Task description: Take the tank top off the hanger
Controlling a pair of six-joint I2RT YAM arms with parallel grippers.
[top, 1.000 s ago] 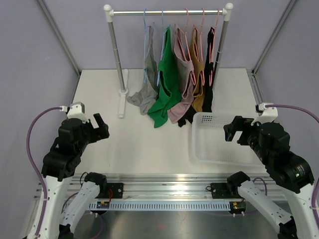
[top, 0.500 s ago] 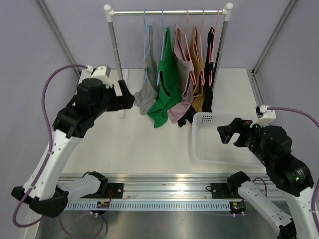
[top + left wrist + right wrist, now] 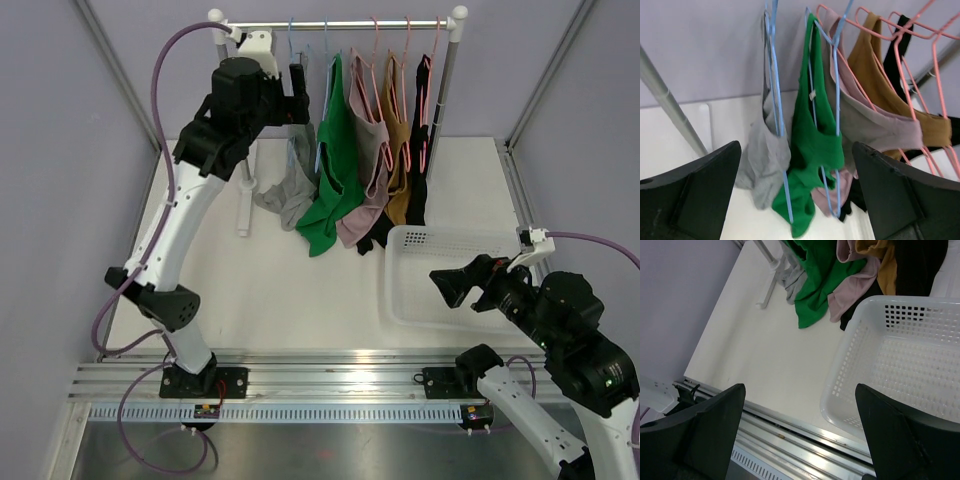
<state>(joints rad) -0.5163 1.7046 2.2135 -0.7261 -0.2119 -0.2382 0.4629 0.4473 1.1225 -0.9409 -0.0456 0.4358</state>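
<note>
Several tank tops hang on hangers from a rail (image 3: 340, 24): grey (image 3: 297, 165), green (image 3: 335, 170), mauve (image 3: 368, 170), mustard (image 3: 398, 150) and black (image 3: 420, 150). My left gripper (image 3: 299, 95) is raised high, open and empty, just left of the grey top's blue hanger (image 3: 294, 60). In the left wrist view the open gripper (image 3: 795, 150) faces the grey top (image 3: 762, 155) and green top (image 3: 815, 145) on blue hangers (image 3: 774, 85); it touches nothing. My right gripper (image 3: 458, 280) is open and empty, well above the table by the basket.
A white perforated basket (image 3: 400, 300) sits on the table at the right, below the black top; its rim shows in the right wrist view (image 3: 840, 375). The rack's left post (image 3: 233, 110) and foot (image 3: 245, 205) stand by my left arm. Pink hangers (image 3: 900, 65) carry the right-hand tops.
My left arm has swung up from low at the table's left to the rail beside the grey top. My right gripper has shifted slightly down and left.
</note>
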